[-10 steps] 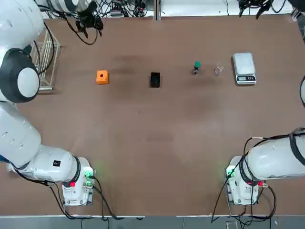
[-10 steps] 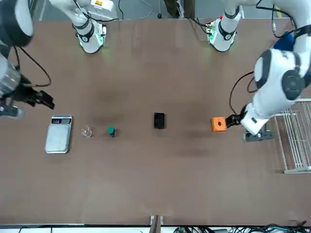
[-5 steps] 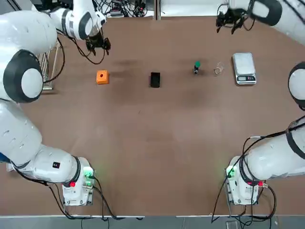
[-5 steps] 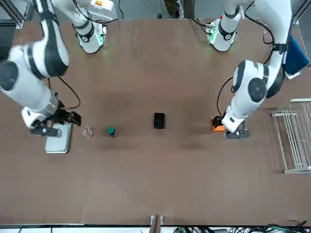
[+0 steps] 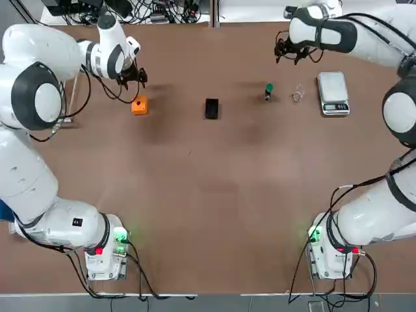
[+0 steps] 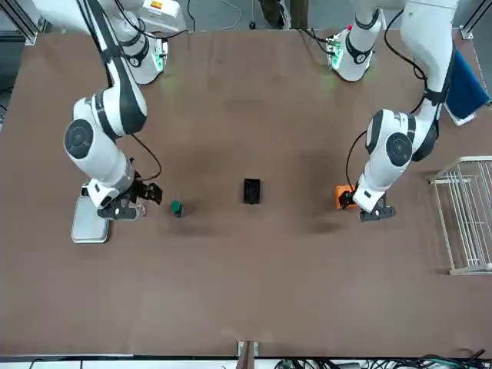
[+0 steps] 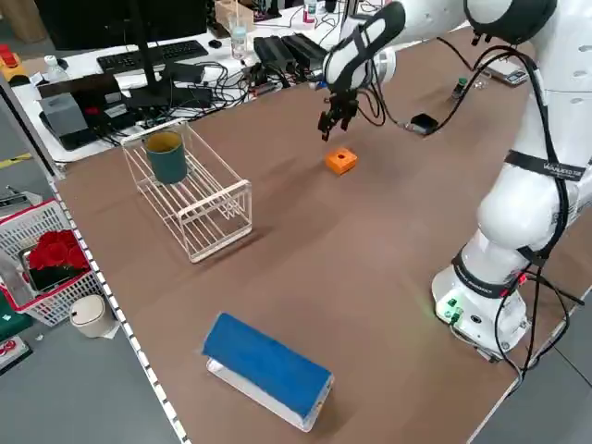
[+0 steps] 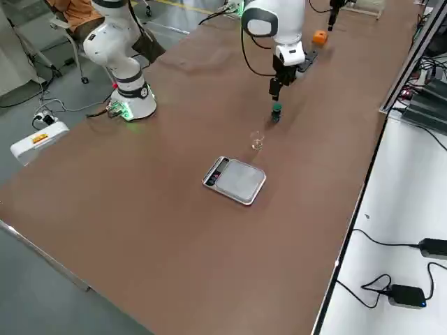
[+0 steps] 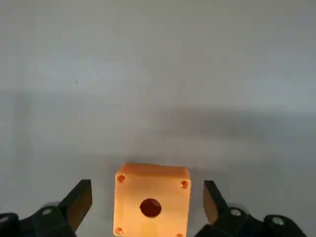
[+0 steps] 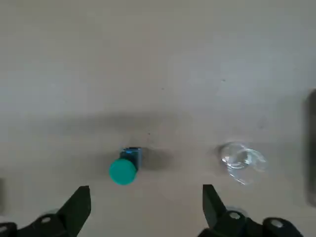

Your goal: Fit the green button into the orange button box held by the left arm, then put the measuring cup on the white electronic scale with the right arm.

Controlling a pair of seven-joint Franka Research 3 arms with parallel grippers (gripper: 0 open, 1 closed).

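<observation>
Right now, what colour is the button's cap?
The cap is green, leaning towards teal; the right wrist view shows it best.

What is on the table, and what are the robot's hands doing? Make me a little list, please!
left gripper: open, above the orange button box
orange button box: on the table, round hole on top
right gripper: open, above the table near the green button
green button: on the table, not in the box
measuring cup: on the table, beside the scale
white electronic scale: on the table
</observation>
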